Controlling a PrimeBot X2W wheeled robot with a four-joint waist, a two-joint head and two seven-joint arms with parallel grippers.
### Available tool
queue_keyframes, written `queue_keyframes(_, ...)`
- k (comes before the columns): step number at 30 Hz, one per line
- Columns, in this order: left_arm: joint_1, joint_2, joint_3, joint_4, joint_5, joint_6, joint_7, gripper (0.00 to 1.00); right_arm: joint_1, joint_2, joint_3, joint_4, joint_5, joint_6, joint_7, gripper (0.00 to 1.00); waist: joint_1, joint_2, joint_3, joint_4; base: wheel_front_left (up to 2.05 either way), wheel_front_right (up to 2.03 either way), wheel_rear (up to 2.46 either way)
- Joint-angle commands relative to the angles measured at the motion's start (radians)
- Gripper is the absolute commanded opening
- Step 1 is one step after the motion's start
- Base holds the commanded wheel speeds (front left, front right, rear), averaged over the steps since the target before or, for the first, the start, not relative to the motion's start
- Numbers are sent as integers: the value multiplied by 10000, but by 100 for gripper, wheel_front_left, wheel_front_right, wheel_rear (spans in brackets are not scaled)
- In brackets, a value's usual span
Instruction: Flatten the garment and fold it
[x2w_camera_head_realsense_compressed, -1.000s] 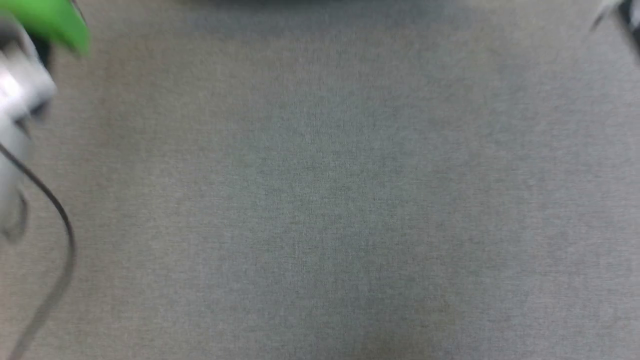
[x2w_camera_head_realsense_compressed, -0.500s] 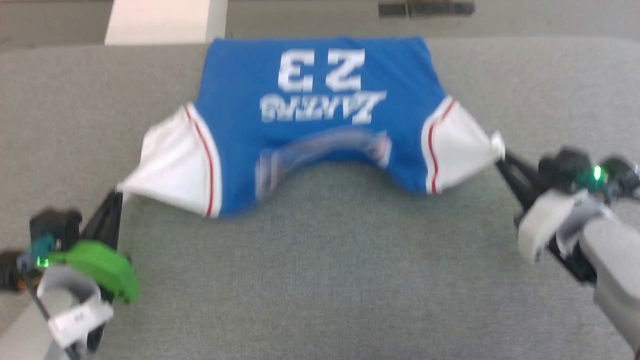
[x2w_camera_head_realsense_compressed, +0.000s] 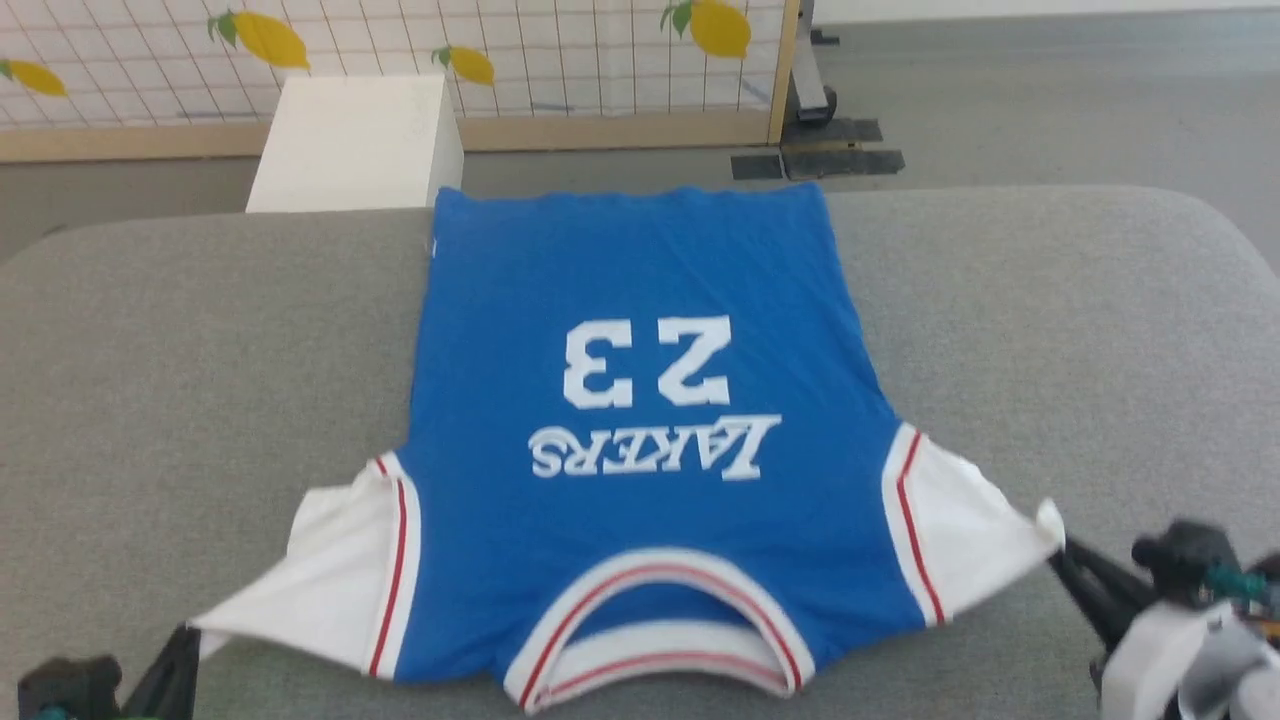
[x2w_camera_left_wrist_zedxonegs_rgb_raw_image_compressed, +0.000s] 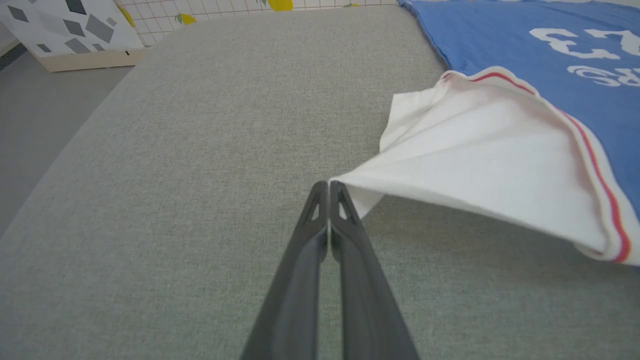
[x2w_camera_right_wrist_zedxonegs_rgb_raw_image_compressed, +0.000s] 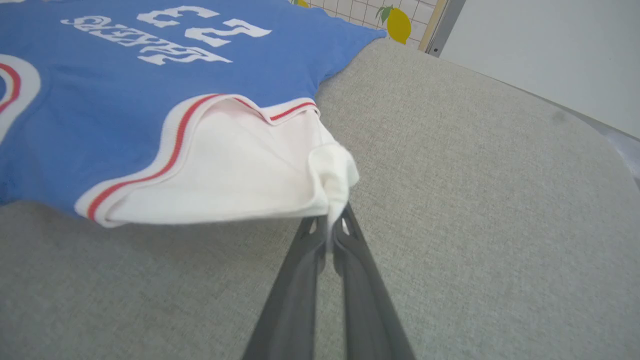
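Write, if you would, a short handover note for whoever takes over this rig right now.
Left gripper: shut on the tip of the left white sleeve of the jersey.
Right gripper: shut on the tip of the right white sleeve.
Jersey: spread on the grey padded surface, print up, collar toward the robot, hem at the far edge.
Done: the body lies mostly flat; both sleeves are pulled outward and lifted a little.
Left: lay the sleeves down, then fold; no fold made yet.
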Motion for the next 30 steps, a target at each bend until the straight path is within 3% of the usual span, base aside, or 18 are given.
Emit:
queue_keyframes(1, 386, 51, 78, -25, -101, 133, -43, 0, 535, -106, -128, -197, -174, -19, 99, 0, 2, -1, -231, 74, 0, 0, 0)
queue_keyframes(11, 1690, -434, -179, 24, -207, 490, -43, 0, 3320, 218, -1434, -1173, -789, -19, 946, 0, 2, -1, -338, 279, 0, 0, 0)
queue_keyframes(16, 1670, -574, -103, 188, -156, 317, -43, 0, 3847, 435, -1684, -1487, -1182, -19, 1229, 3, 2, -1, -289, 336, 0, 0, 0)
queue_keyframes(17, 1617, -590, -57, 184, -116, 279, -43, 0, 3858, 474, -1732, -1577, -1248, -19, 1271, 27, 2, -1, -276, 336, 0, 0, 0)
queue_keyframes(18, 1569, -624, -1, 177, -88, 234, -43, 0, 3861, 546, -1788, -1715, -1264, -19, 1354, 100, 2, -1, -272, 328, 0, 0, 0)
queue_keyframes(22, 1488, -796, 160, 59, -16, 152, -43, 0, 3727, 688, -2218, -2253, -1386, -19, 1507, 100, 2, -1, -255, 272, 0, 0, 0)
queue_keyframes(30, 1269, -892, 311, -400, 312, 139, -43, 0, 2726, 735, -4366, -3554, -1466, -19, 1769, 100, 2, -1, -94, 410, 0, 0, 0)
